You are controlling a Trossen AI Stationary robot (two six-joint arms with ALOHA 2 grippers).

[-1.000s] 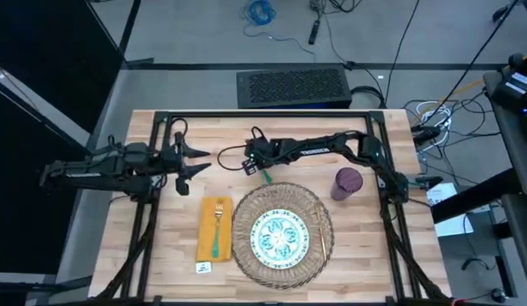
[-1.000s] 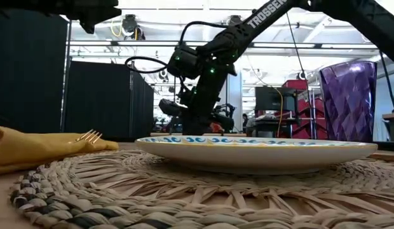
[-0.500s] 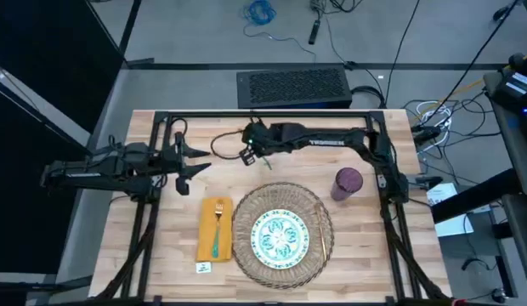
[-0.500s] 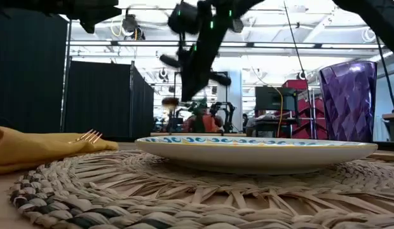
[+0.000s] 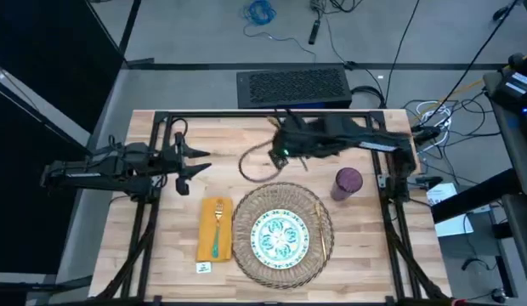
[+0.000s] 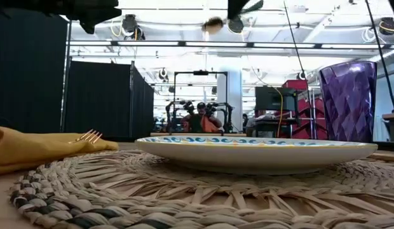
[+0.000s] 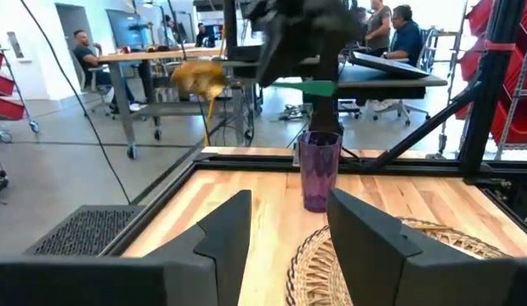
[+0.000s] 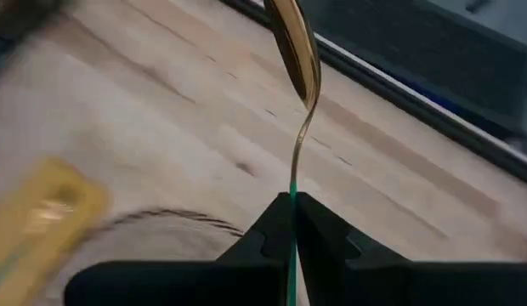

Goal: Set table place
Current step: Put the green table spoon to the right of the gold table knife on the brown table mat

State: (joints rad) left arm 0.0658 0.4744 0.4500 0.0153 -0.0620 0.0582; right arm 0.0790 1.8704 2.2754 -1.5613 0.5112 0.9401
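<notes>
The right gripper [image 8: 292, 223] is clenched on a spoon [image 8: 296, 59], its green handle pinched between the two fingers and the gold bowl standing out well ahead of them. Only the right wrist view shows that grip. From above, the gripper [image 5: 285, 153] is a dark blur held over the table [image 5: 221, 136], with the spoon [image 5: 304, 161] a faint green sliver just beside it. The left wrist view alone shows the height: there the spoon [image 7: 313, 87] is in the air above the purple cup [image 7: 319, 170], its gold bowl a blur. The low view catches only the spoon's bowl [image 6: 213, 25] at the picture's top edge.

Just in front of the gripper, toward the near edge, the straw mat [image 5: 246, 217] lies with the plate [image 5: 279, 236] on it. The cup [image 5: 348, 182] stands just beside the mat on the side of the right arm's base. A gold knife [image 5: 319, 231] rests on the mat beside the plate. On the mat's other side, a fork [image 5: 218, 226] with a green handle lies on the yellow napkin [image 5: 204, 238].

The low view shows the plate's base sitting flat on the weave and the fork's tines [image 6: 89, 135] on the napkin's fold.

Well away, the left gripper [image 5: 195, 161] waits over the table's left part, fingers [image 7: 225, 229] released and apart.
</notes>
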